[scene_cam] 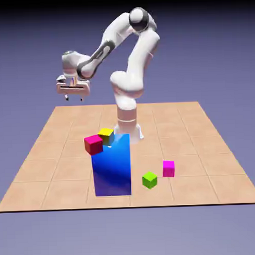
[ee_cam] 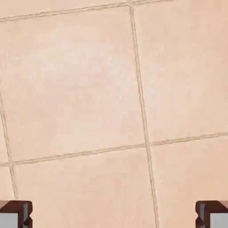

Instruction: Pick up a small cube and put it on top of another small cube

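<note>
The small magenta-pink cube [scene_cam: 169, 168] rests on the tiled table toward the exterior view's right. Just to its left and nearer the front sits a small green cube [scene_cam: 149, 180]. My gripper [scene_cam: 73, 98] hangs high above the table's far left part, well away from both cubes. It is open and holds nothing. In the hand view only bare tan tiles show, with the two fingertips [ee_cam: 18, 213] far apart at the bottom corners. No cube shows in the hand view.
A tall blue block [scene_cam: 111, 165] stands in the middle of the table. A red cube [scene_cam: 93, 144] and a yellow cube [scene_cam: 105, 134] sit by its top left. The robot's base [scene_cam: 127, 122] rises behind it.
</note>
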Tool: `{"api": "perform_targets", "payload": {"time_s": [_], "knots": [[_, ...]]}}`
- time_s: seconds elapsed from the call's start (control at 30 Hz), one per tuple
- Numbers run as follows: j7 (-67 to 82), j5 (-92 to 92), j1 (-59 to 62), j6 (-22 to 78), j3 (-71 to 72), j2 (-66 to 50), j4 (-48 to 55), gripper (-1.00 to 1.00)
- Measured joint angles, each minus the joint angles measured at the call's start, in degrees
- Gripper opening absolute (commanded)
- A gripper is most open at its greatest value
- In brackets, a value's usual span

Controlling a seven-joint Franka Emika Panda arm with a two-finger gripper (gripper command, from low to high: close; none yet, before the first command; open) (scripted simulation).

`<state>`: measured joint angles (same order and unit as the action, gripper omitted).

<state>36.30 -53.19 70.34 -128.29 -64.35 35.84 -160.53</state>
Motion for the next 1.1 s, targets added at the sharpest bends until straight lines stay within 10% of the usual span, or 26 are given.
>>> {"api": "perform_targets", "payload": {"time_s": [1.1], "knots": [[76.0,-51.3,68.5,44.1,-62.1,3.1,0.5,0.00]]}}
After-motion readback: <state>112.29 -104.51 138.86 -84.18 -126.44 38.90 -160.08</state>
